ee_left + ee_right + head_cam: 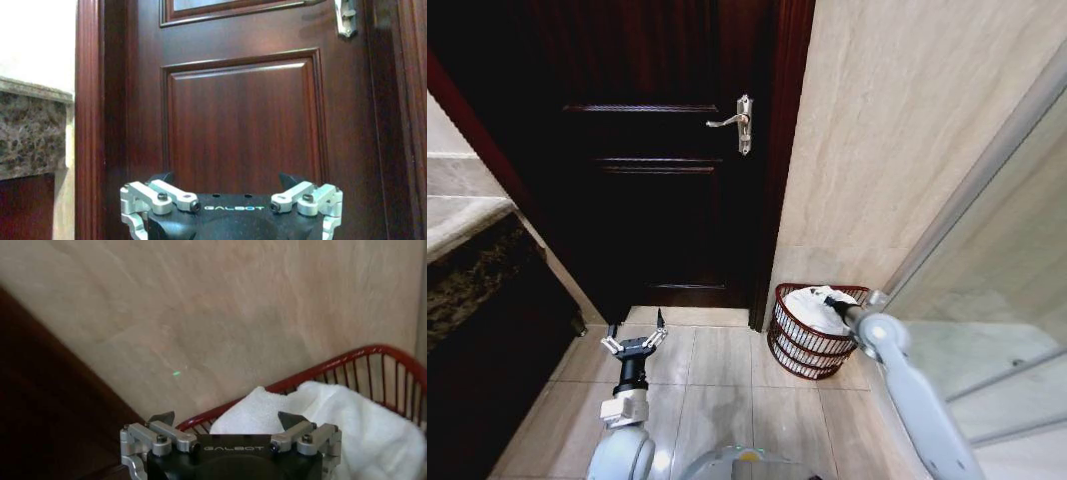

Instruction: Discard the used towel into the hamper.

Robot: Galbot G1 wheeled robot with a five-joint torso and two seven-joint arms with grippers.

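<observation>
Over hamper [812, 345] rim, right claw [227, 418] spread above towel [347, 425].

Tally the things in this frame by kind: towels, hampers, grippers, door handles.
Towels: 1, white towel lying in the hamper
Hampers: 1, red wire hamper
Grippers: 2, left gripper open, right gripper open above the towel
Door handles: 1, door handle
Total: 5

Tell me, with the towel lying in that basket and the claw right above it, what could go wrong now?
The right claw hangs open just over the white towel, so a fingertip could perhaps snag the cloth and drag it out when the arm lifts. The hamper is light-looking wire beside the wall; a bump from the arm might tip it. The towel is heaped up to the rim, so a fold could spill over. The left claw waits open near the door.
</observation>
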